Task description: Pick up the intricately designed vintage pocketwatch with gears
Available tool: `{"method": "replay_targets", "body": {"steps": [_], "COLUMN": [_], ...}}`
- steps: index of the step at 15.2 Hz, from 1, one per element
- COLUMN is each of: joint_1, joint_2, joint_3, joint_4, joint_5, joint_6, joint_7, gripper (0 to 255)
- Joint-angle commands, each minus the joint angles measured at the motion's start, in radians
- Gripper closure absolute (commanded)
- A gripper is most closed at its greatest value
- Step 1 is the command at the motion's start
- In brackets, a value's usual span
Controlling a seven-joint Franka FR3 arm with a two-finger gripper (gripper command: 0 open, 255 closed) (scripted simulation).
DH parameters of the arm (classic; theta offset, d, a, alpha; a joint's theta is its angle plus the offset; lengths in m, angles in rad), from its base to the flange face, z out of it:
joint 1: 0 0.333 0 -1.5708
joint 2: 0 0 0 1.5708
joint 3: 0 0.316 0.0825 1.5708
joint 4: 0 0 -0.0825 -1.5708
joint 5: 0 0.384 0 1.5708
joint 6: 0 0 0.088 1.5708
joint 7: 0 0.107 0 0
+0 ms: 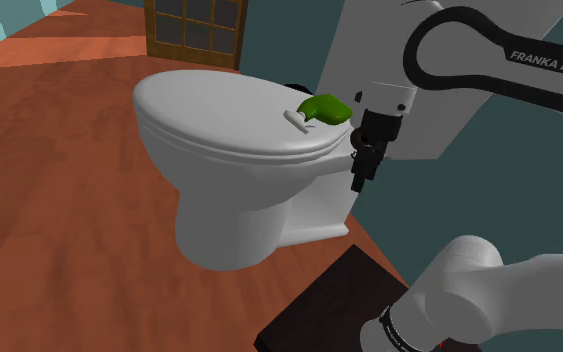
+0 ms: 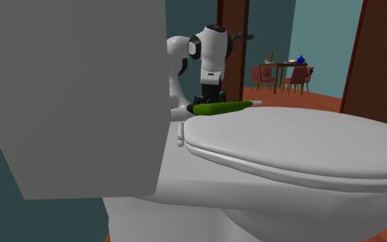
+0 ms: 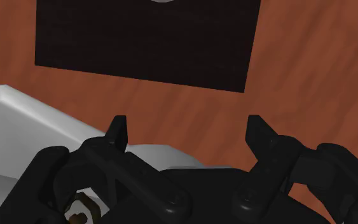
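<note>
The tool (image 1: 357, 182) points downward, its fingers (image 3: 117, 131) spread apart.

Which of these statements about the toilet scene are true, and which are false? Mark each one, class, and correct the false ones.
1. The toilet lid is shut. True.
2. The green object lies on the floor. False: it rests on the lid, near the tank.
3. The claw is open and holds nothing. True.
4. The floor is grey tile. False: it is reddish-brown.
</note>
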Motion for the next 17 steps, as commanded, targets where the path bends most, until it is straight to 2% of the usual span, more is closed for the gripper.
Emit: {"method": "replay_targets", "body": {"steps": [1,7,12,13,17], "joint_1": [0.000,-0.191,-0.383,-0.405,-0.399], "joint_2": [0.000,-0.135,-0.278,-0.294,-0.315], "joint_3": [0.000,0.110,0.229,0.243,0.250], "joint_4": [0.000,-0.048,-0.098,-0.103,-0.166], "joint_5": [0.000,-0.044,-0.109,-0.116,-0.110], "joint_6": [0.000,0.285,0.471,0.486,0.528], "joint_7": [0.000,0.400,0.744,0.779,0.788], "gripper": [0,0,0,0,0]}}
